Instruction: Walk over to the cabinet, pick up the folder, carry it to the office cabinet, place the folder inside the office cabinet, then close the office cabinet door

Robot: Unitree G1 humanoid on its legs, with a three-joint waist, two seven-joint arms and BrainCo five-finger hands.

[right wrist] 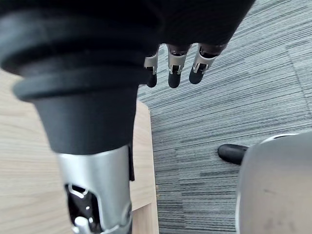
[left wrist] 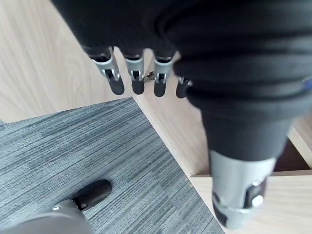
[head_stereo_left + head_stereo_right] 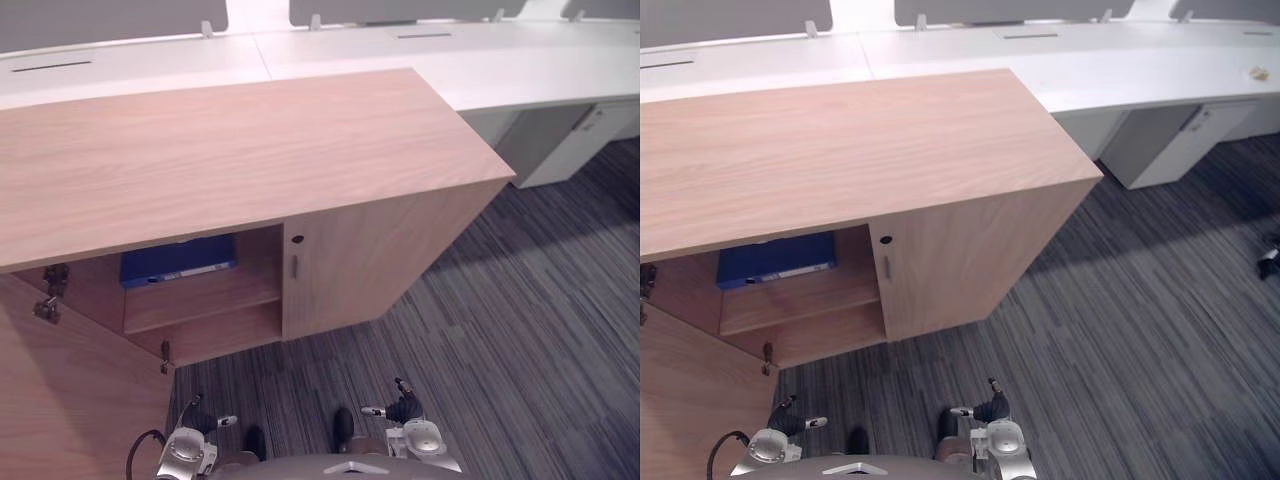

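Observation:
A blue folder (image 3: pixel 178 260) lies flat on the upper shelf inside the wooden office cabinet (image 3: pixel 240 150), behind its open left half. The cabinet's left door (image 3: pixel 70 400) stands swung out towards me at the lower left. The right door (image 3: pixel 350 260) is closed, with a small handle (image 3: pixel 294 267) and a keyhole. My left hand (image 3: pixel 200 422) hangs low near the open door, fingers (image 2: pixel 137 80) straight and holding nothing. My right hand (image 3: pixel 402 410) hangs over the carpet, fingers (image 1: pixel 175 68) relaxed and empty. Both hands are well below and short of the folder.
Long white desks (image 3: pixel 500 60) with grey screens run behind the cabinet. A white pedestal unit (image 3: pixel 570 140) stands under the desk at the right. Grey striped carpet (image 3: pixel 520 330) spreads to the right and front of the cabinet.

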